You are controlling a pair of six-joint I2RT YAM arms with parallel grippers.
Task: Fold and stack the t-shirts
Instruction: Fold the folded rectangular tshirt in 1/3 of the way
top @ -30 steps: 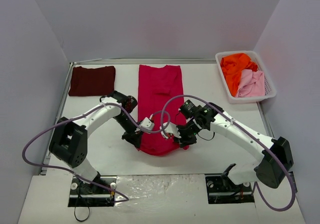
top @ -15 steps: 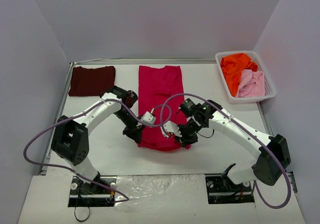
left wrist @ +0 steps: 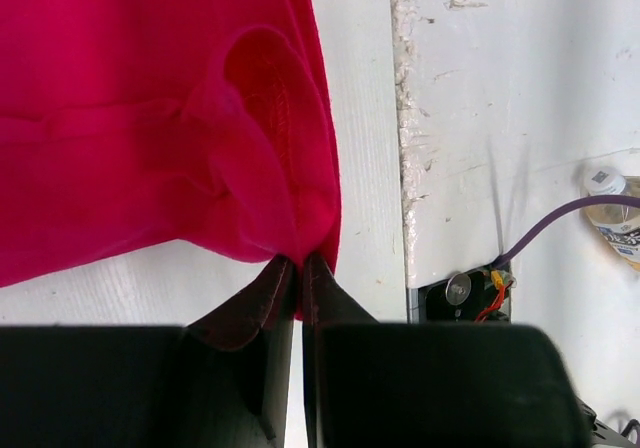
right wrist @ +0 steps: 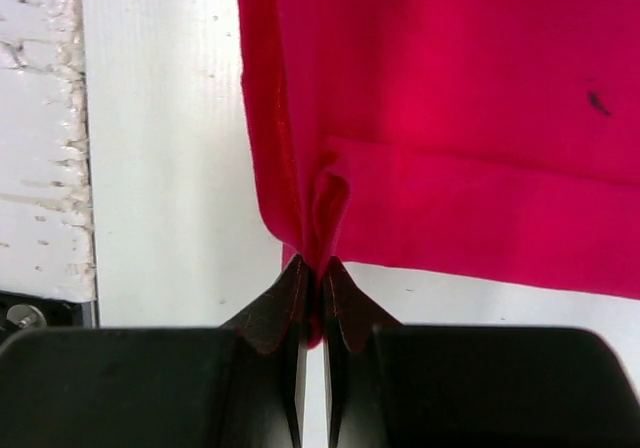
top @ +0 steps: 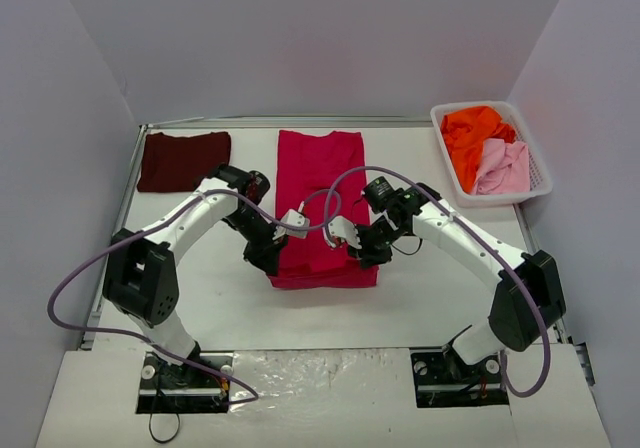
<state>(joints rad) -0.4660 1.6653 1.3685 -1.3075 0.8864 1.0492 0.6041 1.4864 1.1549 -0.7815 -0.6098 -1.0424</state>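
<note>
Crimson t-shirt hem carried forward; left gripper and right gripper each pinch 1 corner between fingertips.

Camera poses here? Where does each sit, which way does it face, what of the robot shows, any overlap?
Top external: high behind the bases, facing down and forward over the table; shows both arms whole, left pincer, right pincer, red shirt, maroon shirt, basket.
Left wrist: on that wrist, facing along its own shut fingers to the pinched shirt edge.
Right wrist: same on the right; own shut fingers show.
Shared: all three see the red shirt and table.
</note>
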